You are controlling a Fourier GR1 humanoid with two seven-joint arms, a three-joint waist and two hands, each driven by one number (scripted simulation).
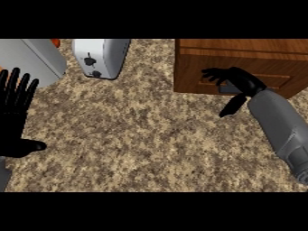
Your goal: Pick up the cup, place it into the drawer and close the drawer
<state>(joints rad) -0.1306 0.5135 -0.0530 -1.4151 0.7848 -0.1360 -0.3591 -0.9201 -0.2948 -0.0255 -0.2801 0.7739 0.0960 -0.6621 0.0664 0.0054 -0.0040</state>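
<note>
Counter centre [136, 135] open btwn hands; toaster [101, 57] blocks top left, wooden drawer unit [249, 58] top right.

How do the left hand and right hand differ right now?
The left hand is open, fingers straight and pointing up, resting at the view's left edge; the right hand has its fingers curled, up against the wooden drawer unit. The left hand lies over the counter, touching nothing; the right hand is at the drawer front. Both are black.
</note>
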